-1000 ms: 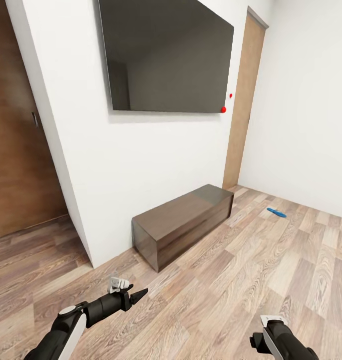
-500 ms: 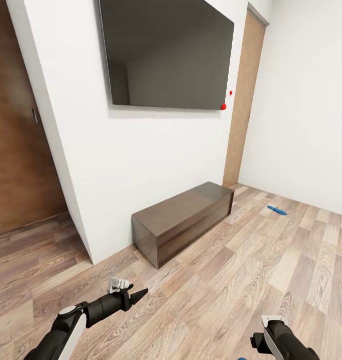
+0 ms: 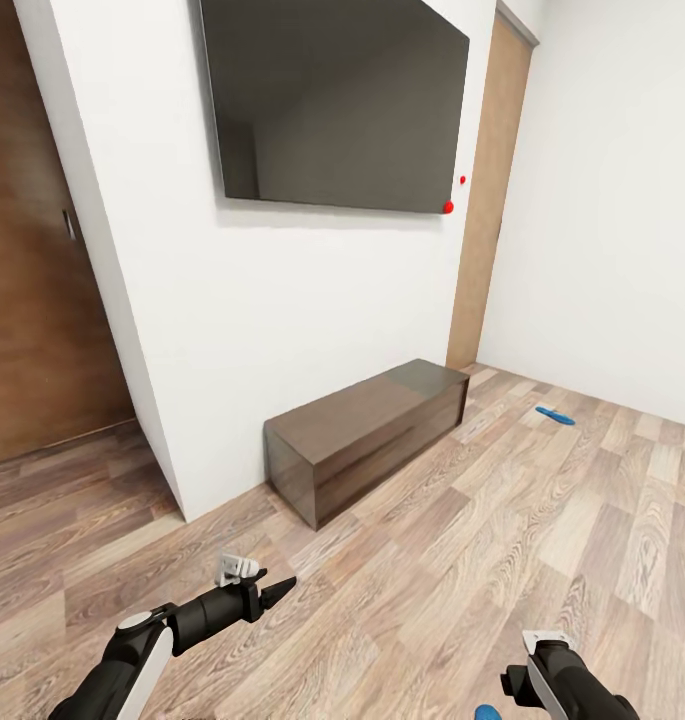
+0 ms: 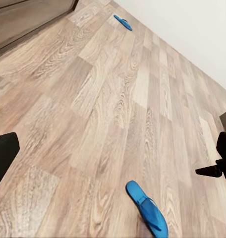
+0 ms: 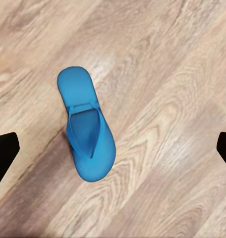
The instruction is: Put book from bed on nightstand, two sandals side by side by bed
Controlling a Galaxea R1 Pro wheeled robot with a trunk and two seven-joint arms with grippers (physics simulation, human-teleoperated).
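- so the near sandal (image 5: 86, 133) lies flat on the wood floor (image 3: 542, 560) right under the right gripper (image 5: 113, 148), strap side up; both dark fingertips sit far apart at the edges of the right wrist view, so that claw is spread wide and holding nothing
- the other sandal (image 3: 555, 415) is well apart from it, over by the far white wall (image 3: 612, 200) past the low brown bench (image 3: 367, 440); bed, book and nightstand aren't anywhere here, so most of the task looks undone to me
- left gripper (image 3: 280, 588) hovers over bare floor; in the head view its tips look drawn to a point, but the left wrist view has them at opposite edges, so I honestly can't tell its state
- biggest risk imo: the sole is super thin, so the fingers could scrape the planks or just shove it sideways instead of pinching it
- grabbing the strap alone could let it swing and drop on the drive
- also easy to forget that far one; pairing fails then
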